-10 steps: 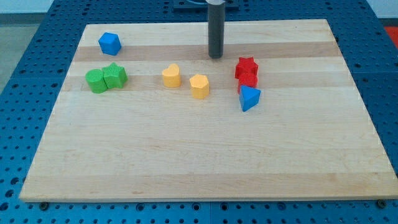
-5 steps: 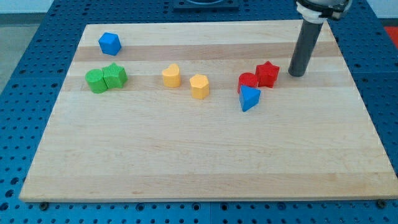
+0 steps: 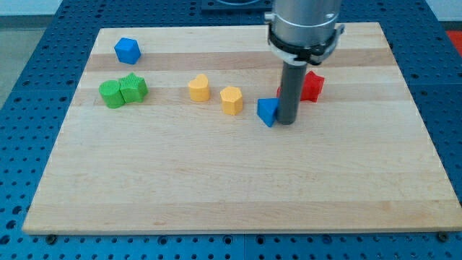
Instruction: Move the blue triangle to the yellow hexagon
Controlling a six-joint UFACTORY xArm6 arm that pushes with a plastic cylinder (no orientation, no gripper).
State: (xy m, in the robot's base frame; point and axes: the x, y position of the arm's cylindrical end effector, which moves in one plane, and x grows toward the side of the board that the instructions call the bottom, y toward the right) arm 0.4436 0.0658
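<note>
The wooden board point(image 3: 238, 188) fills most of the view, lying on a blue perforated table point(image 3: 29, 87). The arm's grey housing point(image 3: 303, 25) comes down from the view's top, right of centre, and ends in the dark rod; there are no jaws on it, only my tip point(image 3: 286, 121), which rests on the board.

My tip touches the right side of the blue triangle point(image 3: 268, 111), which sits near the board's middle, just right of the yellow hexagon point(image 3: 232, 100) with a small gap between the two. Behind the rod, toward the view's right, is a red star point(image 3: 312, 85); another red block beside it is mostly hidden by the rod, so I cannot tell its shape.

Left of the hexagon stands a second yellow block point(image 3: 199, 88), rounded at the top. Further left, two green blocks touch: a round one point(image 3: 111, 94) and a star point(image 3: 133, 88). A blue block point(image 3: 127, 50) sits apart near the board's top left corner.
</note>
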